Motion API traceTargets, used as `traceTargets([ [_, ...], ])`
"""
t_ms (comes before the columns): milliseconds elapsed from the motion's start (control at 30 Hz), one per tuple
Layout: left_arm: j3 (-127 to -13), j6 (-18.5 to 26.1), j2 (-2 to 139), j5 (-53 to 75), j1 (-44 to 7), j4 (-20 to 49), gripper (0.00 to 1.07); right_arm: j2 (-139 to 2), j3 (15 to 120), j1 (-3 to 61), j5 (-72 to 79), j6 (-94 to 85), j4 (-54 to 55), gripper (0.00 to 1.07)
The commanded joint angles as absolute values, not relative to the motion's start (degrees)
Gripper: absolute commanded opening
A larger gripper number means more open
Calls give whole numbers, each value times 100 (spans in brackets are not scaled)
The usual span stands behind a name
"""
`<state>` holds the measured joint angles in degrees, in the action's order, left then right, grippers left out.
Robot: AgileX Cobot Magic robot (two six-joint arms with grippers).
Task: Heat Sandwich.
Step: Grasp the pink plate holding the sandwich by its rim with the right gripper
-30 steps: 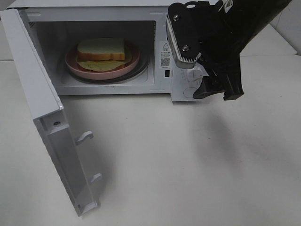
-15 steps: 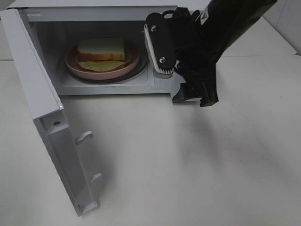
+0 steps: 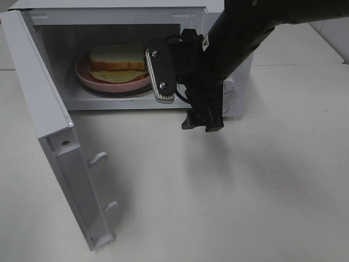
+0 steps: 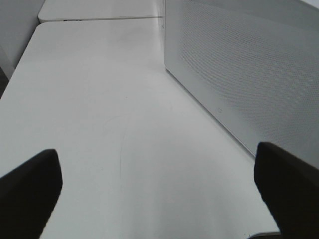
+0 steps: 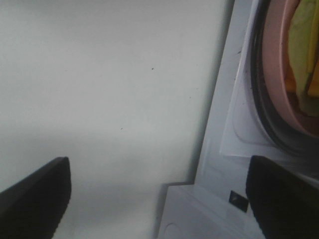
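Sandwich [image 3: 117, 57] one, pink plate [image 3: 83, 74] one, microwave [image 3: 49, 117] one

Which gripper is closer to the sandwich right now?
The right gripper, open in front of the microwave opening near the sandwich; the left gripper sees only table and a perforated panel.

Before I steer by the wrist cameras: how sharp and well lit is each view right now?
Exterior high: sharp, evenly lit, sandwich clear, soft right arm shadow on the table. Right wrist: soft focus, pink plate blurred, right fingers black blobs. Left wrist: perforated panel crisp, left fingers dark and blurred.
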<state>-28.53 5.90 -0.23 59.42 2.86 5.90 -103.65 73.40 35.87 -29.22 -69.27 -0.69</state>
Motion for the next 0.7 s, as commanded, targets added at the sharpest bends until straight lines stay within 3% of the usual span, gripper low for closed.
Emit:
traceTargets([
  [33, -2830, 579, -149, 5907, 241, 602, 103, -10542, 7552, 3633, -2830, -6893, -97, 91],
  [700, -2830, 579, -149, 5907, 241, 602, 103, -12479, 9815, 3930, -2790, -6887, -252, 88],
])
